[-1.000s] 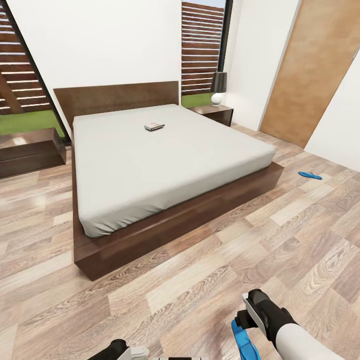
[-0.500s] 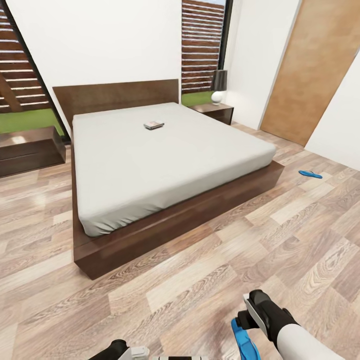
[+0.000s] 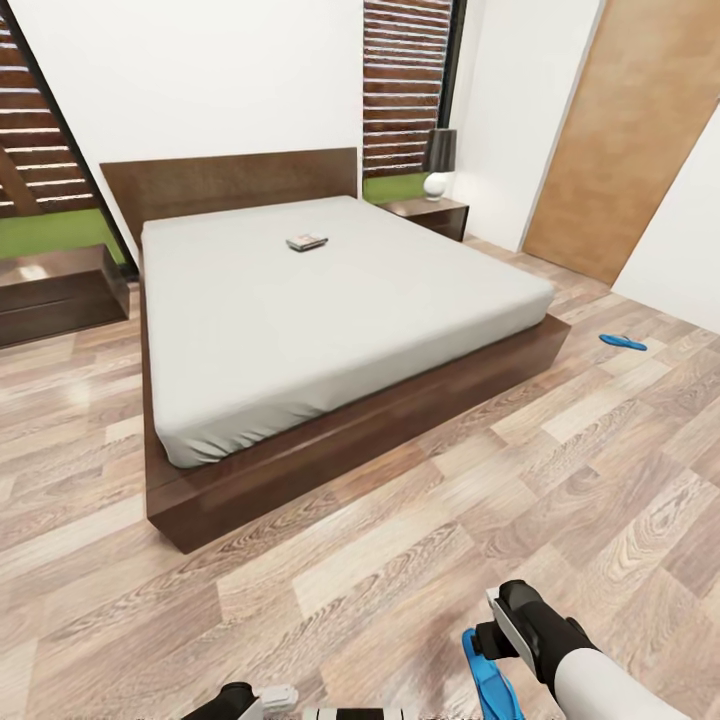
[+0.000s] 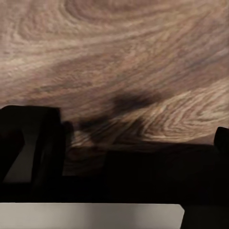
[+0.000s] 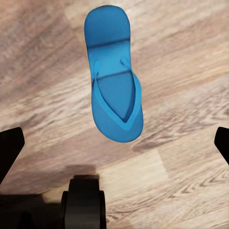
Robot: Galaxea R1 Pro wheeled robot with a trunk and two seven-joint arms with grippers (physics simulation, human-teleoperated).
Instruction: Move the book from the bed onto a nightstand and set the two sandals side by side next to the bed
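Observation:
The bed (image 3: 330, 300) has a dark wood frame and an off-white mattress. The small book (image 3: 307, 242) lies on the mattress near the headboard. A dark nightstand (image 3: 432, 213) stands at the bed's far right corner. One blue sandal (image 3: 622, 342) lies on the floor to the right of the bed. The other sandal (image 3: 487, 680) (image 5: 114, 81) lies on the floor, with my right gripper (image 3: 500, 635) (image 5: 114, 143) open above it. My left gripper (image 3: 255, 698) (image 4: 129, 138) is low over the floor, open, with bare planks between its fingers.
A lamp (image 3: 438, 165) stands on the nightstand. A low dark brown cabinet (image 3: 60, 290) sits left of the bed. A brown wooden door (image 3: 625, 140) fills the right wall. Wood-plank floor (image 3: 350, 570) stretches between me and the bed's foot.
The whole picture has shifted a little, so the camera has moved. Both grippers and the sandal below the right one keep their places in the view.

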